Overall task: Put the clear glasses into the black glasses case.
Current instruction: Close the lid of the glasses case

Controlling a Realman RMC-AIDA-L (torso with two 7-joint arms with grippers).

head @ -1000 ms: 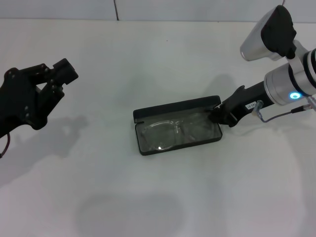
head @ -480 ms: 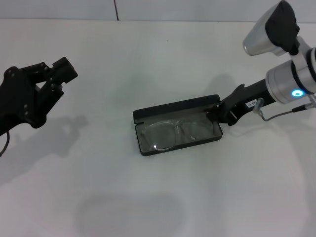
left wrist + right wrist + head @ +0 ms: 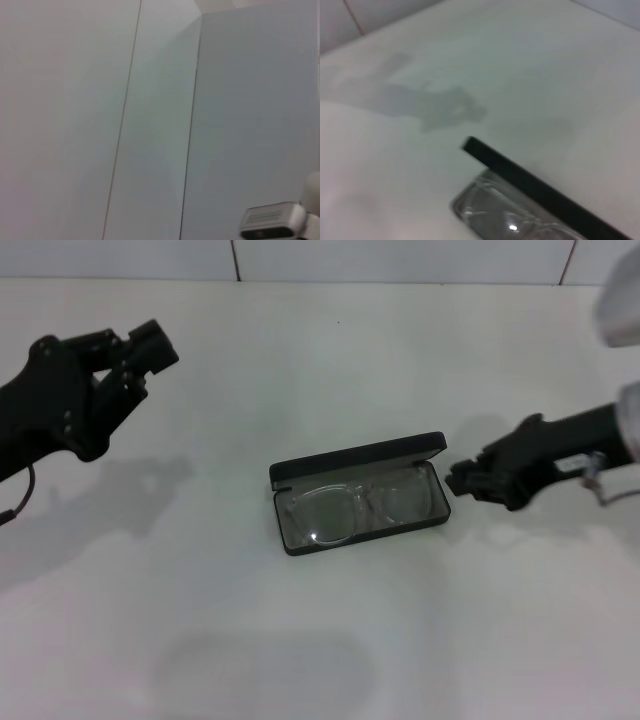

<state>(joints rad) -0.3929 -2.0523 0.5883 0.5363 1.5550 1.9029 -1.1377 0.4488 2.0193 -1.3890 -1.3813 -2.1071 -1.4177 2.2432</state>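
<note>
Head view: the black glasses case [image 3: 360, 494] lies open on the white table [image 3: 330, 640], about mid-scene, long axis running left to right and slightly skewed. Its lid [image 3: 358, 458] stands raised along the far edge. I see the clear glasses [image 3: 352, 508] lying inside the tray of the case, lenses facing up, frame within the case walls; a bright glint sits on the left lens.

Right gripper [image 3: 458, 480] is just to the right of the case, raised above the table, with a narrow strip of table showing between its fingertips and the case's right end. It holds nothing. I cannot tell from this angle whether its fingers are parted or closed. Its shadow falls on the table around it.

Left gripper [image 3: 150, 346] is held at the far left, well apart from the case, raised above the table. Its fingers are nearly closed with a small gap between them, and nothing is in them. A broad shadow lies on the table below and to its right.

Right wrist view: one corner of the case lid [image 3: 530, 187] shows as a dark edge, with a clear lens of the glasses [image 3: 495, 212] beside it.

Left wrist view: only pale wall panels [image 3: 100, 120] and part of a white housing [image 3: 272, 224].
</note>
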